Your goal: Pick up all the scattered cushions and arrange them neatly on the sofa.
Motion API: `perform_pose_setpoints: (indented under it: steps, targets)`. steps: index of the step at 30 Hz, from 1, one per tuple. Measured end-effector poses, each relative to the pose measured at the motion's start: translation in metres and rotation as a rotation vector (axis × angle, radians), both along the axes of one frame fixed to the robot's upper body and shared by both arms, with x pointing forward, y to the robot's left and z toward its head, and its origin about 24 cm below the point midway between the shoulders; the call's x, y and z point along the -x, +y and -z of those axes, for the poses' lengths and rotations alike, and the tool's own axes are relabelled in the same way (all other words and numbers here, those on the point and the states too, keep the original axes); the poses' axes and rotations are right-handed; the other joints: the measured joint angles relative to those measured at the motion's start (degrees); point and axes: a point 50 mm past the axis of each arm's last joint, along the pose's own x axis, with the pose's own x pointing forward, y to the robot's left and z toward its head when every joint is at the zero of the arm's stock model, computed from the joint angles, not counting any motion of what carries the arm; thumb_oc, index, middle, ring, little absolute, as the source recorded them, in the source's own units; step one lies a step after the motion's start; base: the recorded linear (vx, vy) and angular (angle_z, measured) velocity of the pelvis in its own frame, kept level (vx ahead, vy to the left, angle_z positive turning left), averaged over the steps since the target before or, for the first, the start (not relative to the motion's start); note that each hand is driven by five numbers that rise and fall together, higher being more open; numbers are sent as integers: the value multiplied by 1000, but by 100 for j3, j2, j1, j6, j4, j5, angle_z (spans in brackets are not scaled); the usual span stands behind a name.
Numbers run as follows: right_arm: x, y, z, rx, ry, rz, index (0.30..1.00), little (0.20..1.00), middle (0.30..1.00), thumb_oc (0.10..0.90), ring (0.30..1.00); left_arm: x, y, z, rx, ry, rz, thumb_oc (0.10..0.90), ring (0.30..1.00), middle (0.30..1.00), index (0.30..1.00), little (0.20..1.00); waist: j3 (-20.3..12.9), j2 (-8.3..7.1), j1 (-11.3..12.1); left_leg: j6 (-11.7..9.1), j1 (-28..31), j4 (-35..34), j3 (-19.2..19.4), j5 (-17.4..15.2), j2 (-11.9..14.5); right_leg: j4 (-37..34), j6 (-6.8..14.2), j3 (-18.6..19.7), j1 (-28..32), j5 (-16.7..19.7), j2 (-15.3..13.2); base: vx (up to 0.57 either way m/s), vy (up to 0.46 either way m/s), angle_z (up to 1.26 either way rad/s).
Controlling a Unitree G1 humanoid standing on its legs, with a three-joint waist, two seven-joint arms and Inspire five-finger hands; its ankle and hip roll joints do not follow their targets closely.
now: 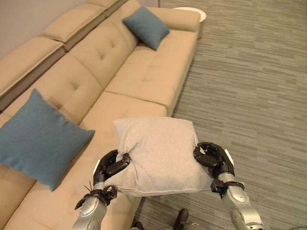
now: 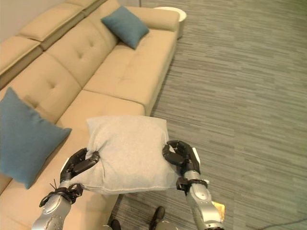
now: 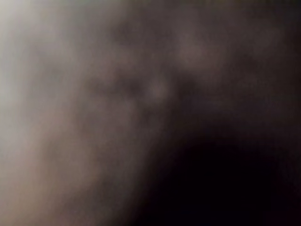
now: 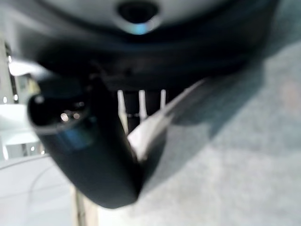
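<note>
I hold a light grey cushion (image 1: 158,153) in the air over the front edge of the beige sofa (image 1: 139,72). My left hand (image 1: 111,167) is curled round its left edge and my right hand (image 1: 213,158) grips its right edge. The grey fabric (image 4: 244,155) lies close against my right hand in the right wrist view. A blue cushion (image 1: 38,139) leans against the backrest at the near left. A second blue cushion (image 1: 145,26) leans at the sofa's far end.
A small white round table (image 1: 194,13) stands past the sofa's far armrest. Grey striped carpet (image 1: 249,86) covers the floor to the right. The sofa seat (image 1: 144,72) between the two blue cushions is bare.
</note>
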Motion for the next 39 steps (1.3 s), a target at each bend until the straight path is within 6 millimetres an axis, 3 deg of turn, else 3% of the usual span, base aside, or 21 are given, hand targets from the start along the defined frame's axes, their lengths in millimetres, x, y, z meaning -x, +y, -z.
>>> perform_pose_setpoints:
  steps: [2, 3, 4, 6, 8, 10, 13, 15, 16, 18, 21, 22, 24, 25, 29, 32, 33, 34, 35, 36, 39]
  targets:
    - [0, -4, -2, 12, -5, 16, 300, 300, 300, 400, 300, 0, -3, 1, 5, 4, 11, 400, 300, 300, 300, 300, 13, -16, 65, 43, -429, 1017, -259, -9, 103, -195, -219, 276, 123, 85, 137, 114, -94, -69]
    - [0, -4, -2, 17, -5, 17, 300, 300, 300, 400, 300, 0, -4, 1, 11, 6, 15, 400, 300, 300, 300, 300, 31, -39, 70, -137, -501, 981, -649, -177, -47, -293, -233, 407, 197, 124, 174, 231, -82, -60]
    - [0, -7, -4, 30, -11, 23, 300, 300, 300, 400, 300, -2, -7, -2, 21, -9, 20, 400, 300, 300, 300, 300, 55, -79, 50, -301, -628, 569, -1184, -345, -492, -537, -188, 603, 273, 253, 194, 266, -44, -61]
    - [-1, -8, -6, 32, -18, 26, 300, 300, 300, 400, 300, -4, -8, -4, 26, -19, 22, 400, 300, 300, 300, 300, 97, -149, 100, -237, -739, -33, -1409, -379, -951, -763, -158, 841, 337, 291, 194, 192, -5, -63]
    - [-2, -8, -6, 38, -19, 35, 300, 300, 300, 400, 300, -6, -9, -5, 25, -22, 25, 400, 300, 300, 300, 300, 131, -124, 77, -39, -1197, -533, -1374, -135, -1332, -1144, -95, 1019, 623, 432, 356, 235, 50, -75]
    - [-3, -6, -7, 51, -22, 26, 300, 300, 300, 400, 300, -5, -6, -4, 16, -18, 19, 400, 300, 300, 300, 300, 153, -87, 300, 43, -1422, -809, -1425, 189, -1274, -1298, -70, 1237, 824, 432, 553, 270, 118, -100]
    - [1, -4, -5, 49, -14, 24, 300, 300, 300, 400, 300, -5, -5, -5, 8, -19, 19, 400, 300, 300, 300, 300, 111, 65, 210, 136, -1226, -889, -1560, 522, -1128, -1157, -27, 1385, 1144, 83, 727, 191, 130, -46]
    - [-1, -4, -7, 61, -24, 20, 300, 300, 300, 400, 300, -5, -4, -6, 5, -22, 18, 400, 300, 300, 300, 300, 72, 150, 206, 414, -976, -1067, -1468, 917, -1064, -532, 132, 1465, 1019, -321, 697, 197, 155, -48]
    - [-3, 0, -9, 54, -37, 14, 300, 300, 300, 400, 300, -8, -1, -9, -7, -32, 15, 400, 300, 300, 300, 300, 84, 94, 177, 643, -780, -1175, -1287, 876, -1147, 481, 500, 1383, 664, -766, 435, 143, 128, -34]
    - [-4, 3, -12, 54, -50, 9, 300, 300, 300, 400, 300, -12, 1, -13, -27, -47, 24, 400, 300, 300, 300, 300, 98, 105, 115, 743, -480, -1245, -1262, 783, -1314, 2306, 884, 1050, -23, -1078, -46, 163, 116, -16]
    - [-5, 6, -13, 53, -56, -4, 300, 300, 300, 400, 300, -17, 5, -20, -43, -71, 22, 400, 300, 300, 300, 300, 151, 174, 116, 839, -95, -1275, -1308, 516, -1357, 2784, 989, 913, -348, -1181, -397, 209, 44, -11]
    - [-6, 10, -14, 39, -67, -8, 300, 300, 300, 400, 300, -19, 8, -23, -53, -84, 22, 400, 300, 300, 300, 300, 176, 160, 105, 849, 47, -1293, -1263, 480, -1424, 2668, 911, 700, -473, -1134, -694, 240, -20, -5]
    - [-6, 11, -15, 36, -73, -10, 300, 300, 300, 400, 300, -22, 8, -27, -58, -98, 23, 400, 300, 300, 300, 300, 180, 193, 102, 740, 150, -1311, -1316, 384, -1390, 2151, 777, 664, -611, -1028, -754, 242, -57, 12]
    - [-7, 13, -16, 31, -79, -13, 300, 300, 300, 400, 300, -22, 11, -28, -62, -102, 18, 400, 300, 300, 300, 300, 184, 175, 102, 740, 216, -1330, -1302, 371, -1387, 1587, 630, 534, -604, -831, -714, 325, -91, 14]
    - [-12, 13, -22, 48, -96, -30, 300, 300, 300, 400, 300, -24, 12, -24, -39, -90, -16, 400, 300, 300, 300, 300, 197, 219, 24, 632, 354, -1342, -1814, -40, -1299, 544, 770, 877, -1089, -123, -235, 360, -128, 22]
    - [-11, 11, -20, 54, -86, -29, 300, 300, 300, 400, 300, -18, 10, -15, -30, -55, -18, 400, 300, 300, 300, 300, 198, 150, -84, 484, 782, -1476, -1922, -141, -1338, -283, 576, 713, -1003, 608, -199, 257, -103, 52]
    - [-11, 11, -19, 58, -81, -29, 300, 300, 300, 400, 300, -16, 8, -12, -24, -45, -19, 400, 300, 300, 300, 300, 189, 127, -80, 427, 961, -1538, -2017, -201, -1352, -347, 543, 716, -879, 639, -213, 449, -230, 49]
    - [-9, 10, -18, 62, -75, -28, 300, 300, 300, 400, 300, -13, 9, -10, -23, -36, -23, 400, 300, 300, 300, 300, 161, 104, -97, 368, 1112, -1552, -2088, -273, -1371, -394, 323, 721, -754, 1121, -220, 303, -184, 31]
    - [-9, 8, -19, 70, -75, -29, 300, 300, 300, 400, 300, -11, 6, -8, -6, -29, -29, 400, 300, 300, 300, 300, 133, 154, -61, 309, 1196, -1533, -2073, -323, -1321, -386, -92, 706, -684, 1339, -144, 401, -349, 55]
    - [-11, 2, -20, 78, -75, -10, 300, 300, 300, 400, 300, -12, -3, -8, 36, -38, -30, 400, 300, 300, 300, 300, 116, 243, -78, -89, 676, -408, -2159, -573, -1181, -354, 52, 470, -498, 988, -100, 77, -164, 59]
    - [-12, -2, -22, 93, -76, -10, 300, 300, 300, 400, 300, -13, -8, -9, 45, -43, -17, 400, 300, 300, 300, 300, 108, 159, -27, -178, -198, 1681, -1776, -636, -1006, -546, -216, 216, -54, 858, 40, 99, -165, 43]
